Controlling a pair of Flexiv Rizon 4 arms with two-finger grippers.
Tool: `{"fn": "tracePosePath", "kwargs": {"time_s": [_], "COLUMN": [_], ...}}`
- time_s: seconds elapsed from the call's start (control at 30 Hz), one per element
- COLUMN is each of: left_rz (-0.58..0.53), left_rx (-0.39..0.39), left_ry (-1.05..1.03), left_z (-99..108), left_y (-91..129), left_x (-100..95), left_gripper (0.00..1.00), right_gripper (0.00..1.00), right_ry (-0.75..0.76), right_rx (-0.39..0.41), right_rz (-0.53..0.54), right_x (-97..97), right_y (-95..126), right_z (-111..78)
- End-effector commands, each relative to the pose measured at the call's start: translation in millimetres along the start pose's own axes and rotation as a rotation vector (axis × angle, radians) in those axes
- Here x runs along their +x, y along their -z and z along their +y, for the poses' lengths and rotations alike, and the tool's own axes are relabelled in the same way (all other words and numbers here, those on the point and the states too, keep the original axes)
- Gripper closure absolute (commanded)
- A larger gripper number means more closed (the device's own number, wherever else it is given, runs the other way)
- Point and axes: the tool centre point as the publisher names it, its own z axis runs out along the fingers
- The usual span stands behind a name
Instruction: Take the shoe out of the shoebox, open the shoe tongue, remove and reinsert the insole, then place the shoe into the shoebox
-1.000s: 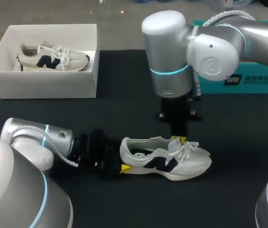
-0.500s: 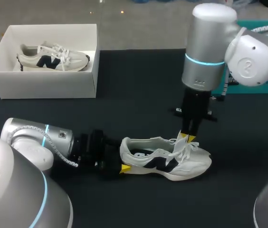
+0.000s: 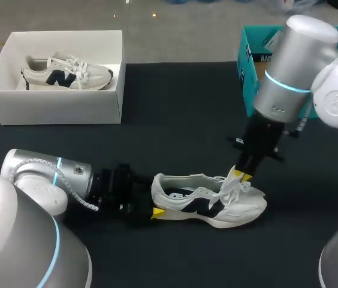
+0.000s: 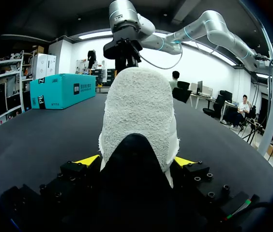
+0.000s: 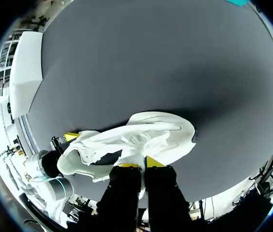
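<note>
A white sneaker (image 3: 208, 201) with a dark logo lies on its sole on the black table, toe to the right. My left gripper (image 3: 155, 207) comes in low from the left, and its widely spread fingers press the heel from both sides. In the left wrist view the towelling heel (image 4: 139, 106) fills the space between its yellow fingertips (image 4: 88, 160). My right gripper (image 3: 240, 175) slants down from the upper right and is shut on the tongue by the laces. In the right wrist view that gripper (image 5: 141, 165) pinches white fabric of the shoe (image 5: 146, 133).
The white shoebox (image 3: 55, 108) stands at the back left with a second matching sneaker (image 3: 67, 72) inside. It also shows as a white shoebox (image 5: 25, 72) in the right wrist view. A teal box (image 3: 250, 48) sits at the back right, behind my right arm.
My right arm has swung to the right and now leans over. Its fingertips stayed at the tongue, shifting slightly right. The shoe and my left arm have not moved.
</note>
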Motion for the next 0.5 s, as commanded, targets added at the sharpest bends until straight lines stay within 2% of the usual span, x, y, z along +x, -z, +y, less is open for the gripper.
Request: {"fn": "tracePosePath", "kwargs": {"time_s": [0.03, 0.37, 0.4, 0.43, 0.47, 0.5], "left_rz": [-0.001, -0.001, -0.001, -0.001, -0.001, -0.001], "left_rx": [-0.002, -0.002, -0.002, -0.002, -0.002, -0.002], "left_ry": [0.001, 0.001, 0.001, 0.001, 0.001, 0.001], "left_z": [3, 3, 3, 3, 3, 3], "left_y": [1, 1, 1, 1, 1, 1], "left_x": [1.3, 1.3, 1.3, 1.3, 1.3, 1.3], "left_gripper": [1.0, 1.0, 1.0, 1.0, 1.0, 1.0], "right_gripper": [1.0, 1.0, 0.96, 0.87, 0.73, 0.67], "right_ry": [-0.001, -0.029, -0.031, -0.033, -0.034, -0.036], "right_rx": [-0.015, -0.012, -0.012, -0.012, -0.012, -0.012], "right_rz": [0.119, 0.122, 0.121, 0.12, 0.119, 0.118], "right_x": [-10.9, -24.8, -25.5, -26.2, -26.8, -27.4], "right_y": [1, -6, -6, -6, -7, -7], "right_z": [-3.3, 1.9, 2.0, 2.0, 2.0, 2.1]}}
